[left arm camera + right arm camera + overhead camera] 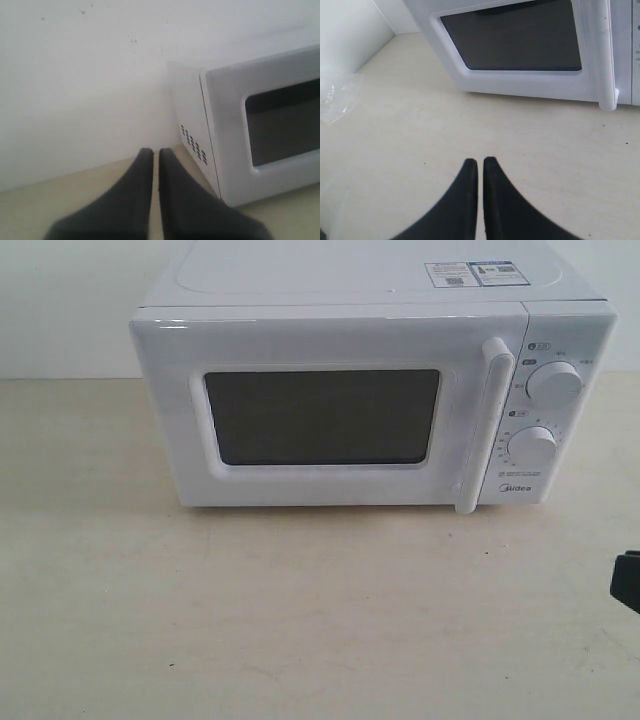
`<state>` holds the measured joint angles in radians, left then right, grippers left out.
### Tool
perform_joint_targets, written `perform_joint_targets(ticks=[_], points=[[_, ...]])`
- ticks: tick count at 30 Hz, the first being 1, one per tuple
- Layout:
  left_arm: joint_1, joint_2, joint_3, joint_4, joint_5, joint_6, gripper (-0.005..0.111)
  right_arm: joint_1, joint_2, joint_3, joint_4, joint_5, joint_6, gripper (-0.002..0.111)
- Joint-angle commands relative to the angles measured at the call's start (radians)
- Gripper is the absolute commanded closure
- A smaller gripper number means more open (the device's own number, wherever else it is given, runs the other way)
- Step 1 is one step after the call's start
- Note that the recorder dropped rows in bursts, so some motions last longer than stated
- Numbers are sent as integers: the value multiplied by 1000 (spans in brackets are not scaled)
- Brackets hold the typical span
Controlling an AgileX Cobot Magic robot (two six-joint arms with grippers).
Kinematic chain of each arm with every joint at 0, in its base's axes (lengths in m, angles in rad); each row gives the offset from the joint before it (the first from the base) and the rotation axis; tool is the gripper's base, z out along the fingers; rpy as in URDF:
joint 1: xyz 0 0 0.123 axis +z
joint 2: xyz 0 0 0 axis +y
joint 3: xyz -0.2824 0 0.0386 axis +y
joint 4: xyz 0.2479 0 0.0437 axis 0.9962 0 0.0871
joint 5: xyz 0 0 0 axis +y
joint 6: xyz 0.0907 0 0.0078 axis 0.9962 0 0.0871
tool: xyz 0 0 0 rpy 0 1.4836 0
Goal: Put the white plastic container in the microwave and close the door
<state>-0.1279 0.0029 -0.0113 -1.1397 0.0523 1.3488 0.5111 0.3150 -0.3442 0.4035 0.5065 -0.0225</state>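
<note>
The white microwave (370, 390) stands at the back of the table with its door (320, 415) closed; the tall bar handle (482, 425) sits beside two round knobs. The white plastic container is out of view. In the left wrist view my left gripper (155, 151) is shut and empty, hovering by the microwave's (260, 130) vented side, near the wall. My right gripper (480, 161) is shut and empty over bare table, well in front of the door (520, 40) and its handle (602, 55). Only a black tip of the right arm (627, 580) shows at the exterior view's right edge.
A crinkled piece of clear plastic (335, 97) lies on the table beside a white wall in the right wrist view. A white wall (85, 75) rises behind the microwave. The beige tabletop (300, 620) stretches in front of the microwave.
</note>
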Motion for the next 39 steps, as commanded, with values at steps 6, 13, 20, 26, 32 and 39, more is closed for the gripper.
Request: perform_joint_targets(ticks=[6, 13, 20, 26, 32, 39], points=[[3, -3, 11, 272, -33, -232, 102, -2, -3, 5, 2, -5, 0, 108], [3, -3, 11, 784, 53, -748, 102, -2, -3, 5, 2, -5, 0, 108], [3, -3, 11, 892, 173, -844, 102, -2, -3, 5, 2, -5, 0, 108], [3, -3, 11, 1094, 226, -1104, 102, -2, -3, 5, 2, -7, -2, 108], [3, -3, 11, 1092, 229, -1155, 102, -2, -3, 5, 2, -7, -2, 108], [3, -3, 11, 1048, 231, -1155, 102, -2, -3, 5, 2, -7, -2, 108]])
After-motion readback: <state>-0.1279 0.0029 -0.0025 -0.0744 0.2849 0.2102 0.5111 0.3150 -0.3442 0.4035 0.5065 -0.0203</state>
